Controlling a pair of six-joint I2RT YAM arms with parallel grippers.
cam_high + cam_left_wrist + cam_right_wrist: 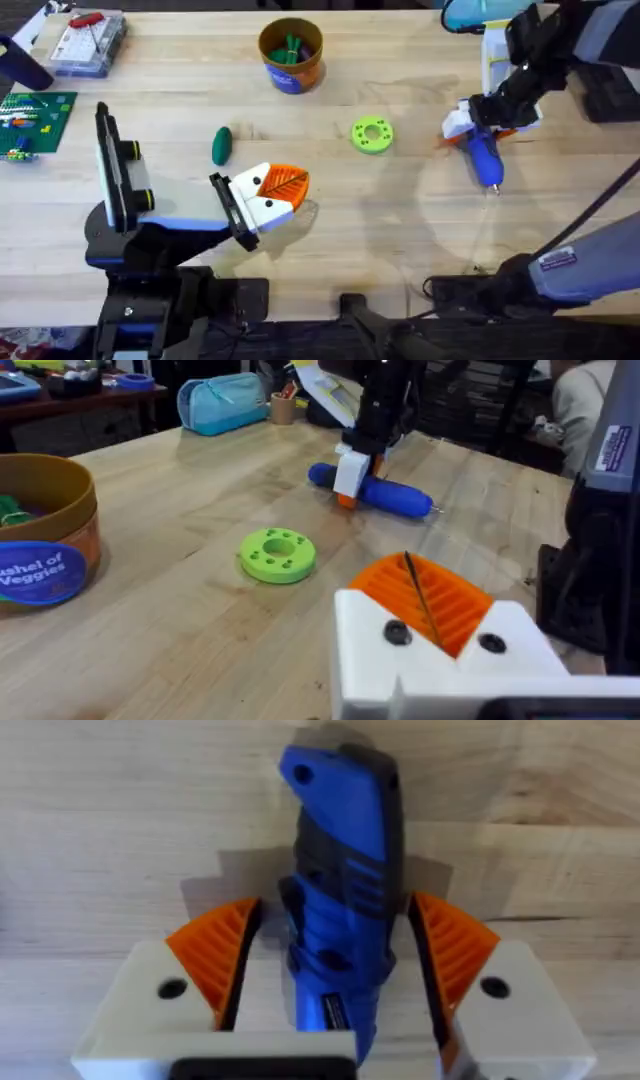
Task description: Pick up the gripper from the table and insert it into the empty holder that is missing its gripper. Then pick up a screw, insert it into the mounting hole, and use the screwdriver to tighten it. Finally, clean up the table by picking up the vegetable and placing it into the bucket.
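Right, status:
right gripper: jaws spread around the screwdriver, orange pads just beside the blue body on either side, contact unclear; screwdriver lies on the table.
left gripper: pads pressed together, holding nothing.
vegetable: on the table, near the left gripper.
bucket: well beyond the left gripper.

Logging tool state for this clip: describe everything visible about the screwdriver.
The screwdriver is a thick blue plastic-looking body with dark grip panels and a thin metal tip. It lies flat on the wooden table at the right side, tip toward the robot. The right gripper straddles its body with orange pads on both sides, jaws open, not clamped.
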